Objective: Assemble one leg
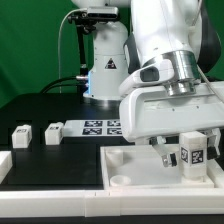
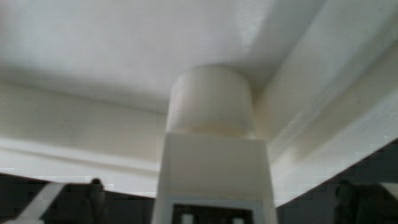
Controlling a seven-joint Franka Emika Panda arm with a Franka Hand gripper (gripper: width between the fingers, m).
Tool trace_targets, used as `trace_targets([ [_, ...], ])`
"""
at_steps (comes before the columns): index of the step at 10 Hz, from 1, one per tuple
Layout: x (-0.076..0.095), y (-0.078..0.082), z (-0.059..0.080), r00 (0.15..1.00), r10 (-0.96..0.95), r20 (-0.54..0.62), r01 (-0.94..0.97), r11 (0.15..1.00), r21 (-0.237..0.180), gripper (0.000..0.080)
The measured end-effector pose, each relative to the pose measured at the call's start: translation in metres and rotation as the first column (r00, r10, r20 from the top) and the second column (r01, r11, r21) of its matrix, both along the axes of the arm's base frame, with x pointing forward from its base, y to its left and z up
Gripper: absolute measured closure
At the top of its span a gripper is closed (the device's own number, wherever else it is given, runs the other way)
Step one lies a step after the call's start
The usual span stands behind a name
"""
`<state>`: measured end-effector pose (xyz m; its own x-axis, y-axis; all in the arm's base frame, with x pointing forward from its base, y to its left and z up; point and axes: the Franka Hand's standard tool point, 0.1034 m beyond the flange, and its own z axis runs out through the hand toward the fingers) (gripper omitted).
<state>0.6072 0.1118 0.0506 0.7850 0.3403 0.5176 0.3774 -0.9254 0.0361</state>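
Note:
A leg (image 1: 194,154), a white block with a black-and-white tag, stands upright over the near right corner of the big flat white panel (image 1: 135,170). My gripper (image 1: 188,152) hangs over it with its fingers on either side. A gap shows on each side, so the jaws stand open around the leg. In the wrist view the leg (image 2: 215,130) fills the middle. Its rounded end points down at the panel (image 2: 107,50), and dark fingers (image 2: 89,195) stand clear of it. I cannot tell how deep the leg sits in the panel.
Two more legs (image 1: 20,136) (image 1: 52,131) lie on the black table at the exterior view's left. The marker board (image 1: 97,126) lies behind the panel. A white part (image 1: 4,162) shows at the left edge. The robot base (image 1: 105,70) stands at the back.

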Motion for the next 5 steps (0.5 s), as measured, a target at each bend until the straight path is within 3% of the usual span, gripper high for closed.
trace_targets([
  [2, 0.003, -0.004, 0.006, 1.000, -0.029, 0.002, 0.029, 1.000, 0.007, 0.0151],
  [5, -0.005, 0.012, 0.017, 0.941, -0.047, -0.336, 0.044, 0.999, -0.019, 0.0151],
])
